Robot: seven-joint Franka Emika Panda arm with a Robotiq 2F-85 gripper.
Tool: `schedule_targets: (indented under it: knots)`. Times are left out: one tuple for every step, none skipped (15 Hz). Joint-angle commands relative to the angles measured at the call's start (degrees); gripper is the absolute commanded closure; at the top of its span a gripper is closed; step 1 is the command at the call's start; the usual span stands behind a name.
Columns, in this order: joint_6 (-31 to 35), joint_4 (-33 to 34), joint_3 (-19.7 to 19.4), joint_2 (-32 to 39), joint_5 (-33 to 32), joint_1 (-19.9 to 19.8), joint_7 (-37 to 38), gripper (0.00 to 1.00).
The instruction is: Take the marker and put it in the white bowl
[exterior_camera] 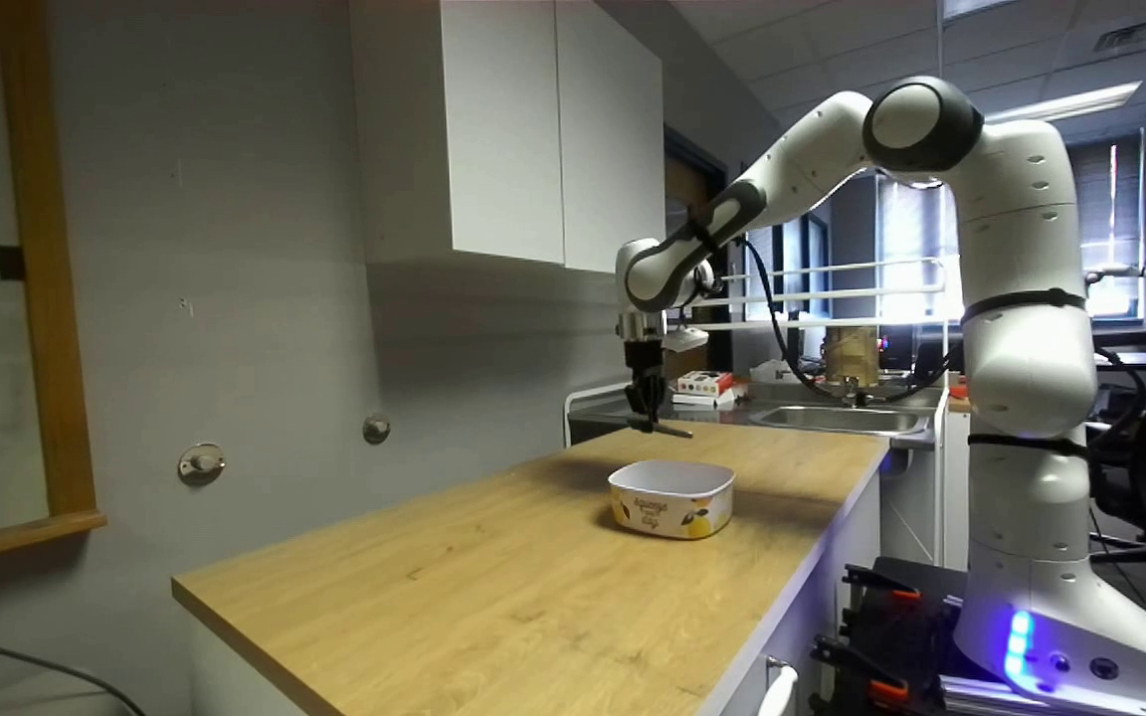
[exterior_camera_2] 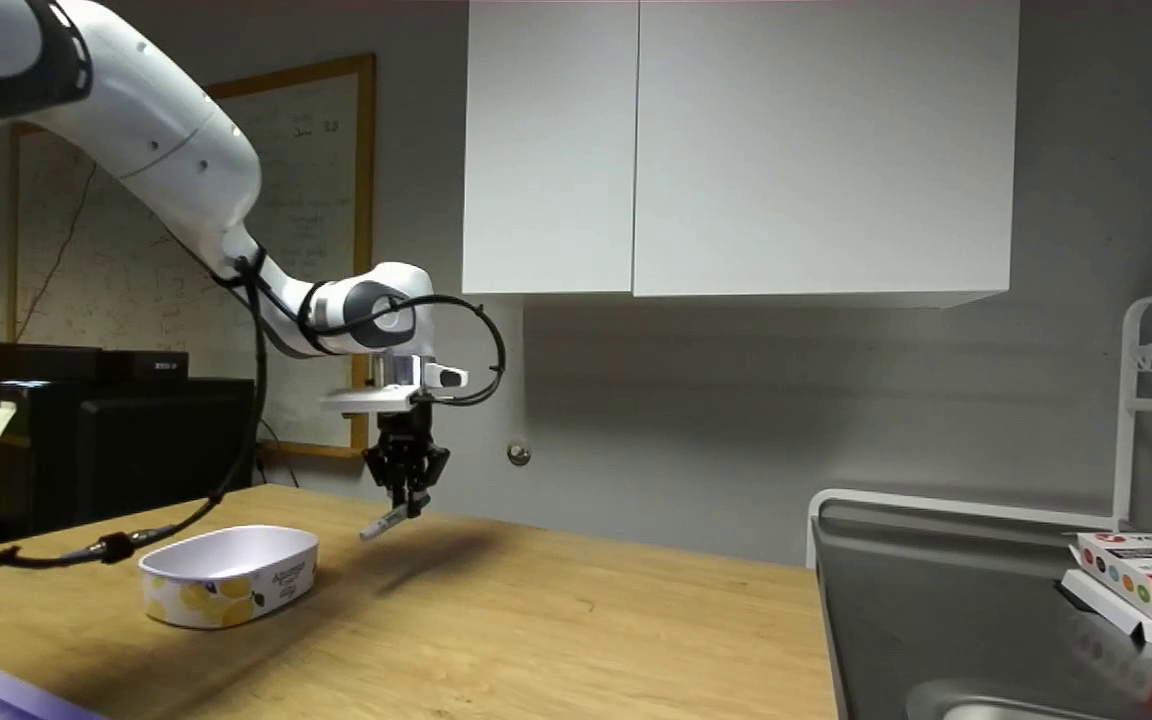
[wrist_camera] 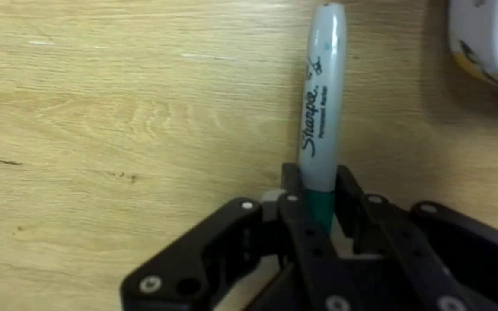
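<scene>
The marker (wrist_camera: 322, 99), a pale grey barrel with black "Sharpie" lettering and a green end, was pinched near that end in the gripper (wrist_camera: 317, 173), raised off the counter (exterior_camera: 493, 577), its free end dipping slightly. The bowl (exterior_camera: 672, 514), white inside, with rounded corners and lemons and lettering printed on its wall, stood upright on the counter, to the marker's side.
</scene>
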Motion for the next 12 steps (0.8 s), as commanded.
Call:
schedule_targets:
  knots:
    - [1.58, -5.58, 2.59, -9.01, -2.58, 2.13, 15.21, 0.90]
    - [1.85, -6.30, 3.62, -10.72, -3.38, 2.53, 19.62, 0.90]
    - [1.62, -6.87, 4.78, -12.31, -3.69, 2.88, 23.53, 0.90]
    - [1.83, -7.42, 6.04, -13.64, -4.41, 3.10, 27.57, 0.90]
    - [2.03, -7.92, 7.51, -14.78, -5.41, 3.24, 31.96, 0.90]
    - [2.25, -8.24, 8.84, -15.37, -6.23, 3.22, 35.39, 0.90]
    - [2.28, -8.62, 10.45, -16.00, -7.63, 3.21, 39.58, 0.90]
    - [2.52, -8.96, 11.82, -16.23, -8.83, 3.12, 42.94, 0.90]
    - [2.52, -9.46, 13.20, -16.53, -10.39, 3.10, 46.46, 0.90]
    - [2.58, -9.90, 14.30, -16.69, -11.81, 3.16, 49.61, 0.90]
    - [2.38, -10.49, 15.21, -16.87, -13.08, 3.29, 52.35, 0.90]
    - [2.19, -11.07, 15.99, -16.95, -14.24, 3.44, 54.80, 0.90]
